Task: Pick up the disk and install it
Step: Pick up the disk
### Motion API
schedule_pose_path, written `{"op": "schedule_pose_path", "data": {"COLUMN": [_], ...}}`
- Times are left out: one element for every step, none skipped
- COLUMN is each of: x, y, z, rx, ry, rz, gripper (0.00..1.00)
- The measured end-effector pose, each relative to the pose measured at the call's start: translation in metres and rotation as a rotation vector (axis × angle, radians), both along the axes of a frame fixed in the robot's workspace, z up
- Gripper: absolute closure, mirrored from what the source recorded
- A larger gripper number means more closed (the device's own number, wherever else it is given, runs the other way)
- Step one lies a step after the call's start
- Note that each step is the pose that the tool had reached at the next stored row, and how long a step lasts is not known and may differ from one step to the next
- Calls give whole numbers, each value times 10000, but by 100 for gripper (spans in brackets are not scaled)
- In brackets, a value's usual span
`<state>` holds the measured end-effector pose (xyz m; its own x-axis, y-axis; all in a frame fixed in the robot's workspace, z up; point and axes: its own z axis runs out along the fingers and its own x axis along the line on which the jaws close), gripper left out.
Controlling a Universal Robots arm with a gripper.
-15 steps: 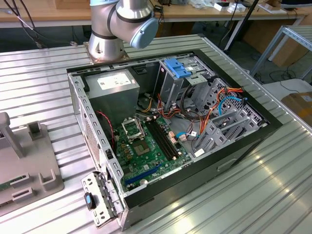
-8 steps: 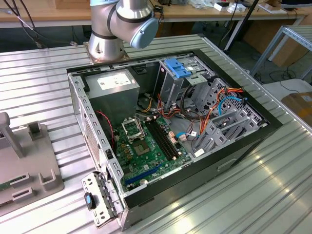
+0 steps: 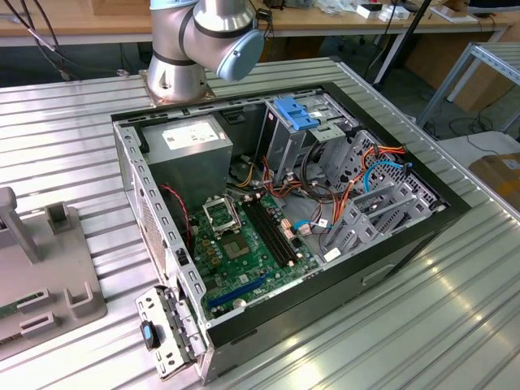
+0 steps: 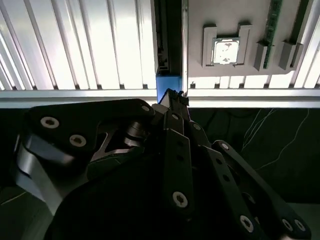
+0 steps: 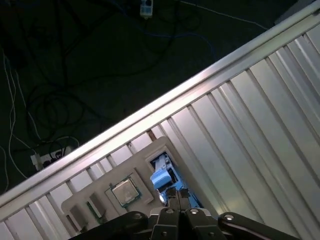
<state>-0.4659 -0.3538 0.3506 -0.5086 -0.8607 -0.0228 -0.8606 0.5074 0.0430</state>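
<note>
In both wrist views my gripper (image 4: 174,97) (image 5: 176,192) has its dark fingers drawn together, tips against the blue rail end (image 4: 164,87) of the disk (image 4: 170,40). I see the disk edge-on as a narrow dark and grey strip running away from the fingertips. In the first wrist view its blue end (image 5: 161,176) sits just beyond the tips, over a corner of the grey fixture plate (image 5: 100,200). The open computer case (image 3: 284,211) lies in the middle of the ribbed metal table in the exterior view.
The fixture plate (image 4: 250,20) (image 3: 49,276) carries a square chip (image 4: 225,51) and small slotted holders. Inside the case are a green mainboard (image 3: 244,244), a bundle of cables (image 3: 366,175) and a blue latch piece (image 3: 294,114). The table edge (image 5: 200,80) and the dark floor lie beyond.
</note>
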Motion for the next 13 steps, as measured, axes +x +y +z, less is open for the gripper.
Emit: {"op": "schedule_pose_path", "data": {"x": [0,0,0,0,-1,0,0,0,0,0,0,0,1], "y": [0,0,0,0,1,0,0,1,1,3,3,4,4], "z": [0,0,0,0,0,0,0,0,0,0,0,-1,-1], "rx": [0,0,0,0,-1,-1,-1,-1,-1,-1,-1,0,-1], "ry": [0,1,0,0,0,0,0,0,-1,0,0,-1,-1], "rz": [252,480,635,635,635,635,636,664,741,1031,1309,1578,1883], "gripper": [89,89,89,89,89,89,89,89,89,89,89,89,89]}}
